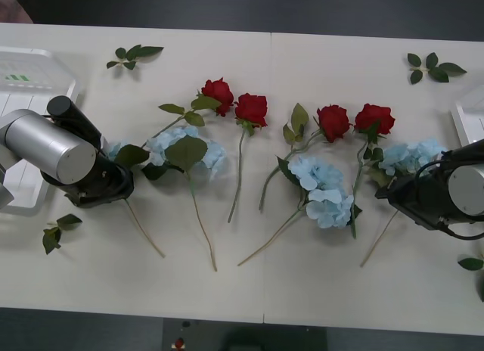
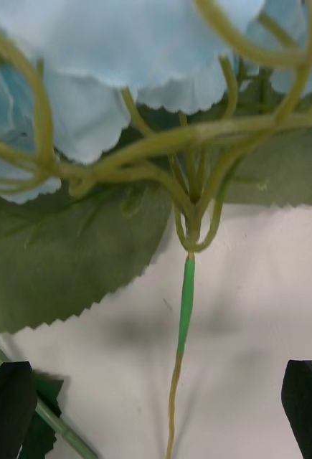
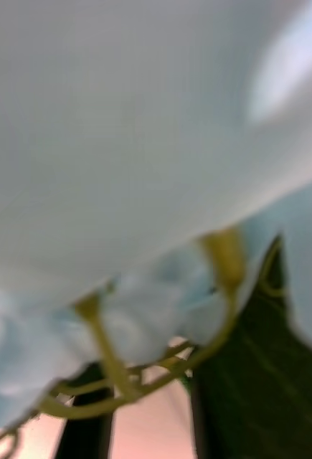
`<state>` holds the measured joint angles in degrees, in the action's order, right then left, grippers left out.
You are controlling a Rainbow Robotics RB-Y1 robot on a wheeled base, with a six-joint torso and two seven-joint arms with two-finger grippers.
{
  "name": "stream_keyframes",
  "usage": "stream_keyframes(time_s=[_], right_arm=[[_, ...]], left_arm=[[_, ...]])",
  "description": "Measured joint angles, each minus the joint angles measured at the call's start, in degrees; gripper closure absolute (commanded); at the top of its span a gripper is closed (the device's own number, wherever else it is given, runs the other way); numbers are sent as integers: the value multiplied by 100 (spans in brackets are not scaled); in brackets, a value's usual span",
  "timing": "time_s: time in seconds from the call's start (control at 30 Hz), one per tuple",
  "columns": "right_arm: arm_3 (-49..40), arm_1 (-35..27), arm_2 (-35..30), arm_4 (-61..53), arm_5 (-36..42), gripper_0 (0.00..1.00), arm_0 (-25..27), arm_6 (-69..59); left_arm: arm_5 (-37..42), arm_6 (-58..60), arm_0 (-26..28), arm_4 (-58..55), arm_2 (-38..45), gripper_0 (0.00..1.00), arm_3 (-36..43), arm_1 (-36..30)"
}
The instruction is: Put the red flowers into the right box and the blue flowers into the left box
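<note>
The right gripper (image 2: 159,409), jaws apart astride the thin stem of the rightmost of the blue flowers (image 1: 412,156), risks pinching a neighbouring leaf, while the left gripper (image 3: 145,437), fingers partly open, is closing on the leftmost bloom beside the left box (image 1: 30,79).

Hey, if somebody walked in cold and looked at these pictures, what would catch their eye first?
Probably the four red flowers lined up across the middle of the white table, with the pale blue flowers sprawled just in front of them. Next, the two arms at either side: the right gripper is open over a blue flower's stem, and the left gripper is pressed close against another blue cluster.
</note>
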<state>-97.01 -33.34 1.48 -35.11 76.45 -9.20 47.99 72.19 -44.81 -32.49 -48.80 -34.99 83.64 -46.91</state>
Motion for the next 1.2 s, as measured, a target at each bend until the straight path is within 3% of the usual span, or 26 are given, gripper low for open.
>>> stream_keyframes(time_s=[0.53,0.57,0.63,0.67,0.7,0.73,1.0,1.03,1.07,1.13,1.2], right_arm=[[325,202,34,50,-185,0,0,1],[325,202,67,85,-186,11,0,1],[325,202,134,110,-187,54,0,1],[326,202,170,110,-187,84,0,1],[326,202,200,110,-188,96,0,0],[329,202,226,109,-188,100,0,0],[350,202,245,107,-193,100,0,0],[350,202,245,106,-201,100,0,0],[351,202,245,106,-220,100,0,0],[351,202,245,106,-300,100,0,0],[351,202,239,104,-362,100,0,0]], left_arm=[[9,1,0,143,25,100,90,-55],[58,1,0,143,73,100,196,-112],[264,1,0,133,231,100,460,-255],[395,1,0,95,349,100,628,-348],[497,1,0,29,483,100,785,-445],[580,1,0,-74,643,100,938,-553],[1304,-117,0,-692,1993,100,1407,-1173],[1396,-207,0,-715,2070,80,1407,-1201],[1440,-293,0,-716,2094,37,1407,-1217],[1444,-405,0,-710,2023,0,1406,-1222],[1353,-405,0,-648,1804,0,1410,-1222]])
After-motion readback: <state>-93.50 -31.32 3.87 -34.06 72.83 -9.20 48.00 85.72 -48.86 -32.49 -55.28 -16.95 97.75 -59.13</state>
